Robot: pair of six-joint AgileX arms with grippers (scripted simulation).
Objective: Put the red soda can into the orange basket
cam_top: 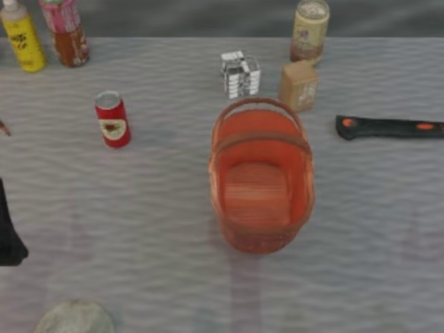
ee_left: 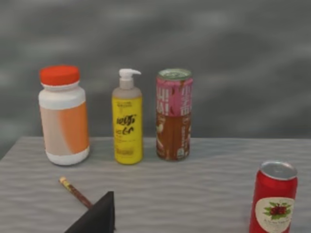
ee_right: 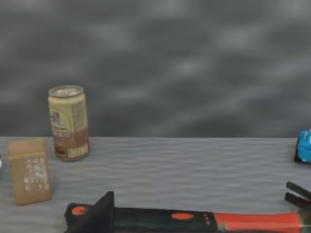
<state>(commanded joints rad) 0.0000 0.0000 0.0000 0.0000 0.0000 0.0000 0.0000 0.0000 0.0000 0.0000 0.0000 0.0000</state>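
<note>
Can: the red soda can (cam_top: 112,119) is seen standing upright on the table (cam_top: 139,229), well to the left of the orange basket (cam_top: 261,182) and untouched.
Basket: it sits upright with nothing visible inside; both handles arch across its opening.
Left gripper: only a dark part of the left arm (cam_top: 10,229) is seen at the table's left edge, far left of the basket; whether the fingers are apart or together cannot be told.
Right gripper: not seen from above; its finger state cannot be told either.
Neighbours: a pink-labelled bottle (cam_top: 64,31) and a yellow pump bottle (cam_top: 22,36) stand beyond the can, farther left of the basket; a small patterned box (cam_top: 240,73) and a tan box (cam_top: 299,84) stand just behind the basket.
Progress: judged as not yet begun.
Risk, tipping: the can could be knocked over if approached off-centre.
Risk, wrong item: the taller pink bottle could be mistaken for the can.
Risk, handles: the can could be caught on a handle if carried in too low.
</note>
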